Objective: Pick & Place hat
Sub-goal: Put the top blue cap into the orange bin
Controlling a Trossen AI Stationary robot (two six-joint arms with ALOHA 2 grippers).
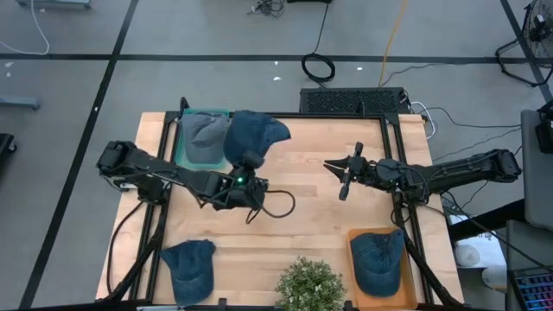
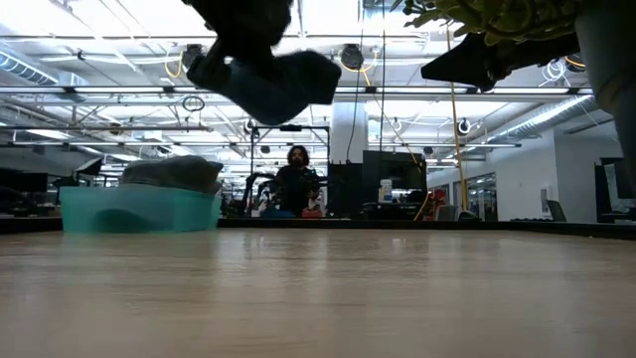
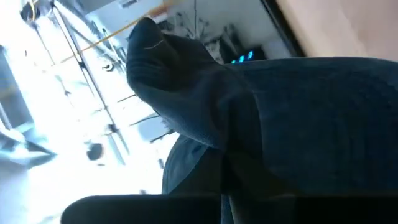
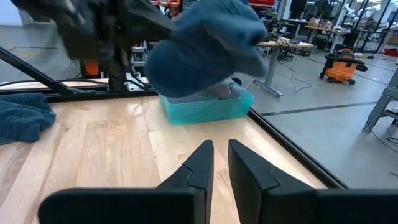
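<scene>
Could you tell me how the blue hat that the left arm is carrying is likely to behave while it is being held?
The blue hat sags around the left gripper in the high view, so it is probably soft and floppy. It hangs in folds in the low view, suggesting it is light. Its brim droops, so it may swing when moved.

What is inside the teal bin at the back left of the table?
The teal bin holds a grey hat. The left hand, shut on a blue hat, carries it at the bin's edge, hiding part of the bin; anything beneath the grey hat cannot be seen.
</scene>
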